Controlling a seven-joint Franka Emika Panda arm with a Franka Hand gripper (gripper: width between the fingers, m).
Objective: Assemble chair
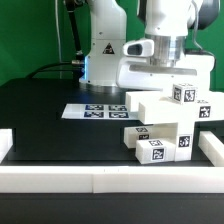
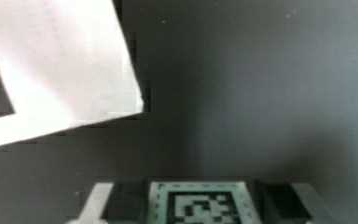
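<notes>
The chair is in separate white tagged parts. In the exterior view my gripper [image 1: 165, 60] reaches down onto a small white tagged chair part [image 1: 150, 75]. More chair blocks [image 1: 162, 140] are stacked below and to the exterior view's right, with tagged pieces [image 1: 186, 95] behind them. In the wrist view my gripper [image 2: 202, 202] has its dark fingers [image 2: 137, 198] on both sides of a white tagged part [image 2: 202, 205]. The jaws press against it. A white flat piece [image 2: 51, 75] lies beyond; I cannot tell which one it is.
The marker board [image 1: 98, 110] lies on the black table at the middle. White border rails run along the front [image 1: 110, 180], the exterior view's left [image 1: 5, 145] and right [image 1: 212, 150]. The robot base [image 1: 100, 45] stands at the back.
</notes>
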